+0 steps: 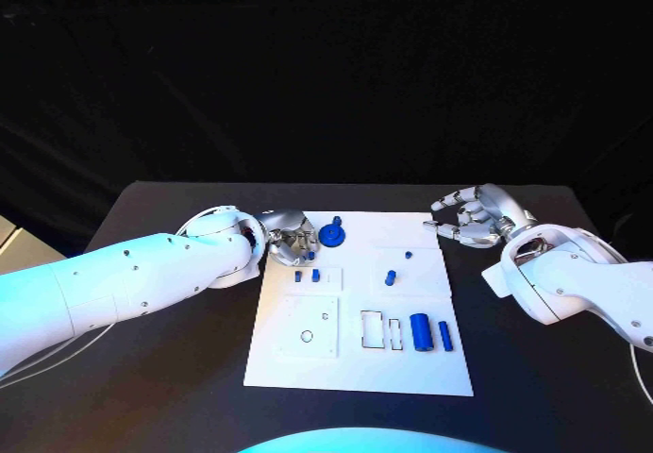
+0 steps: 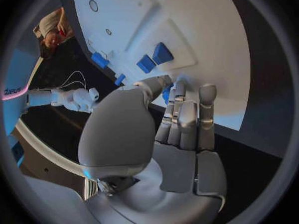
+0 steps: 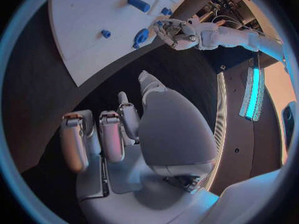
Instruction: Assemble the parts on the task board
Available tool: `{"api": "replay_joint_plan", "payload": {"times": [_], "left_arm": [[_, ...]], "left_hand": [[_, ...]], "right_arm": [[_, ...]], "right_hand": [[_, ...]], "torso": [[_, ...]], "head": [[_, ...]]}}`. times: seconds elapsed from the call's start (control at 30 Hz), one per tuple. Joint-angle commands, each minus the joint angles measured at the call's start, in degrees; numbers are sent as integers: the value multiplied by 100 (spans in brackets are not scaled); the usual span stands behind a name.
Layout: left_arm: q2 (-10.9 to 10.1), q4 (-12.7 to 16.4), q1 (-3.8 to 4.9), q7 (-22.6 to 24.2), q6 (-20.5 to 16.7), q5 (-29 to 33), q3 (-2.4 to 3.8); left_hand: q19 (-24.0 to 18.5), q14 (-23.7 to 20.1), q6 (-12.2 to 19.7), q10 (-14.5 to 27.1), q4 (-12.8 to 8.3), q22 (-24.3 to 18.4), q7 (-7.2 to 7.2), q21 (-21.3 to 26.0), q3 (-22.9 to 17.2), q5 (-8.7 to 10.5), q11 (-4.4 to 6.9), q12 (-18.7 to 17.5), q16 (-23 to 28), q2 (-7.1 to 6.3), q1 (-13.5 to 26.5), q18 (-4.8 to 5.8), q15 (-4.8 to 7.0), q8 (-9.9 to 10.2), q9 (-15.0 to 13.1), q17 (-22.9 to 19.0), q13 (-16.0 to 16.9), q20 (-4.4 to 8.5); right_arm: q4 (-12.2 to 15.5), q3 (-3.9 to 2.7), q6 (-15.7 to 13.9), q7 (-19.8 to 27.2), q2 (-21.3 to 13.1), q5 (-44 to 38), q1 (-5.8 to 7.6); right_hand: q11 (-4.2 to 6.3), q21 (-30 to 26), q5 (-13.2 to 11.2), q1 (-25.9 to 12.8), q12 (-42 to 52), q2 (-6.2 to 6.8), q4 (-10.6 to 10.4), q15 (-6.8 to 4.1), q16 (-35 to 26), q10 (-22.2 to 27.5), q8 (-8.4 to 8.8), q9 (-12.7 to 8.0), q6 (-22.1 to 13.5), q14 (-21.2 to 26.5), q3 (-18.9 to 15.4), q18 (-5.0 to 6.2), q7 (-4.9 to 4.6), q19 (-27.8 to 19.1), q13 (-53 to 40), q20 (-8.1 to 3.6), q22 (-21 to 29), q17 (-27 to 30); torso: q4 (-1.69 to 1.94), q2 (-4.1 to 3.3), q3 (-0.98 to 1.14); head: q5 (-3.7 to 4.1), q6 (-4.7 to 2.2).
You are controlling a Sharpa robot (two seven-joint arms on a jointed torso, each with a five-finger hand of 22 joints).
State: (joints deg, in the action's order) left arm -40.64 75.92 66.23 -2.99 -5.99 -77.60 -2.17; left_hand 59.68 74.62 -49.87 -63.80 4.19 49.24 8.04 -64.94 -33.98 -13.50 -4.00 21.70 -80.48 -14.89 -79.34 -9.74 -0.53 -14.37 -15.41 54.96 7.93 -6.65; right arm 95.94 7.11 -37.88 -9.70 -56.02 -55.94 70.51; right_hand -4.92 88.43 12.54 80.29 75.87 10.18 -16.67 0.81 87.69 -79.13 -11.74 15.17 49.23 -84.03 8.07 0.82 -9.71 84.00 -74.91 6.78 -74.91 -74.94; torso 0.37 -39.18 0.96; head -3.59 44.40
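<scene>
on the black table (image 1: 163, 377), your task board (image 1: 409, 368) has loose blue parts (image 1: 422, 332); left hand (image 1: 289, 243) is by one, right hand (image 1: 474, 217) curled empty.

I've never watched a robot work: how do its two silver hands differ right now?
The left hand reaches over the white task board, fingers by a small blue part; the right hand hangs off the board's edge, over the black table, fingers curled on nothing. Both are silver, on white arms.
</scene>
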Motion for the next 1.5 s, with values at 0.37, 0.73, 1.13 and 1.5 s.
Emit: {"api": "replay_joint_plan", "payload": {"times": [0.37,0.73,1.13,1.5], "left_arm": [[-136,26,-4,-162,187,39,9],[-413,-139,0,-6,-130,795,142],[-803,44,5,1955,-120,5722,192],[-1015,372,3,2519,237,7125,192]], "left_hand": [[-150,-177,305,80,97,-169,-55,168,135,-14,-42,-152,10,-54,136,13,-24,218,102,-212,44,-11],[-185,-331,166,295,89,-247,37,241,156,-29,-127,-244,59,55,0,-5,-96,178,122,-504,78,-67],[-575,-1289,-248,399,-29,-750,224,724,30,-24,-238,-142,886,235,-67,-85,-172,-102,49,-2274,180,-110],[-638,-1484,-251,424,-70,-889,242,940,126,-28,-251,-85,1170,290,-5,-87,-185,-131,43,-2554,201,-127]], "right_arm": [[-95,0,310,-56,7,-125,-4],[-225,0,1039,-144,85,-1069,-15],[-531,3,1887,-418,481,-3124,-98],[-754,15,2244,-748,887,-4054,-244]], "right_hand": [[94,-548,17,73,-3310,32,-13,-104,-363,1706,-188,-76,-76,-362,157,73,57,313,2739,-110,-1238,-553],[68,-590,-1,569,-5560,303,21,-103,-428,1520,-312,-167,247,-362,997,75,65,328,4792,-114,-1242,-473],[20,-1052,-323,649,-6663,636,98,-63,-478,1664,-316,-97,558,-340,1703,164,171,170,5862,-95,-1102,-396],[145,-1245,-325,612,-6839,636,152,-280,-528,1740,-292,-64,565,-336,1713,202,314,124,6151,-292,-1038,-340]], "torso": [[1,6,-2],[2,7,-2],[3,1,-7],[10,1,-4]], "head": [[14,6],[65,-36],[251,-87],[303,-89]]}}
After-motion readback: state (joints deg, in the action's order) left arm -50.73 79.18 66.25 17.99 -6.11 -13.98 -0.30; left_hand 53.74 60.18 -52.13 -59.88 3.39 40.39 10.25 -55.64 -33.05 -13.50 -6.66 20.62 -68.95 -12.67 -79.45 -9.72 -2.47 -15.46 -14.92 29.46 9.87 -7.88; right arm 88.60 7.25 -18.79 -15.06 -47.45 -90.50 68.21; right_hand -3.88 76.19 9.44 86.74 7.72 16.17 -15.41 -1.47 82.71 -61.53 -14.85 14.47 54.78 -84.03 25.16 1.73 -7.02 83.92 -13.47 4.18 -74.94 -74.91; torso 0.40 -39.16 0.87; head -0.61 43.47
